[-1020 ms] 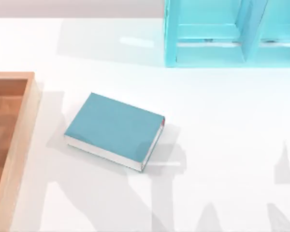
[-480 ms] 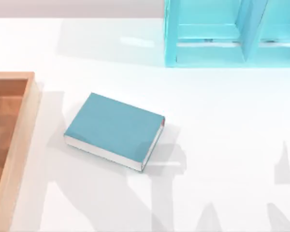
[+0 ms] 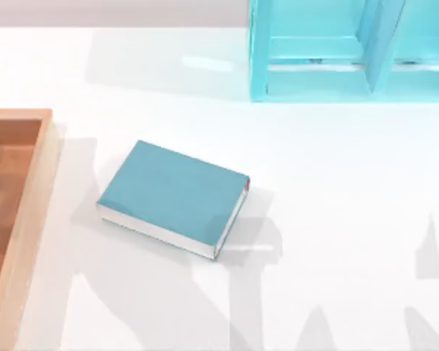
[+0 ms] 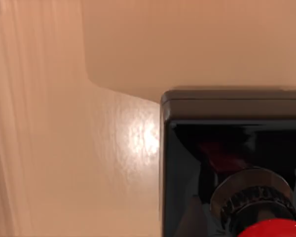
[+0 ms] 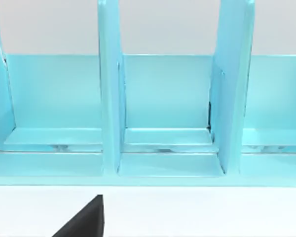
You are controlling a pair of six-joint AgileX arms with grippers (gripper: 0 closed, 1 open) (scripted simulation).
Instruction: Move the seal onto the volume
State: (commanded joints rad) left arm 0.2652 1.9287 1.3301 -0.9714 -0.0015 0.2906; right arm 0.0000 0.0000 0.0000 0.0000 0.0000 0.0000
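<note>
Seal (image 4: 227,148) seen at close range from the left wrist camera of the AgileX pair: its glossy black square block stands on a tan, wood-toned surface (image 4: 113,49), with a ribbed metal collar and the edge of the red knob at the frame's border. A bright highlight falls on the tan surface just beside the block.

From above, the volume (image 3: 172,197) lies flat and closed on the white tabletop (image 3: 336,219), left of centre, turned at an angle so that its white page edges face the near side and the right. Its teal-blue cover is bare. A wooden tray (image 3: 31,212) runs along the tabletop's left edge, near the volume but apart from it, with a shadow across its floor. A light-cyan shelf unit (image 3: 314,44) stands at the far right, well apart from the volume. Grey shadows of the arms fall across the near part of the tabletop.

The right wrist camera faces the shelf unit's upright dividers and open compartments, with a black wedge of the right gripper (image 5: 84,222) over the white tabletop before them. Whether the jaws of either arm are open or closed cannot be told.
</note>
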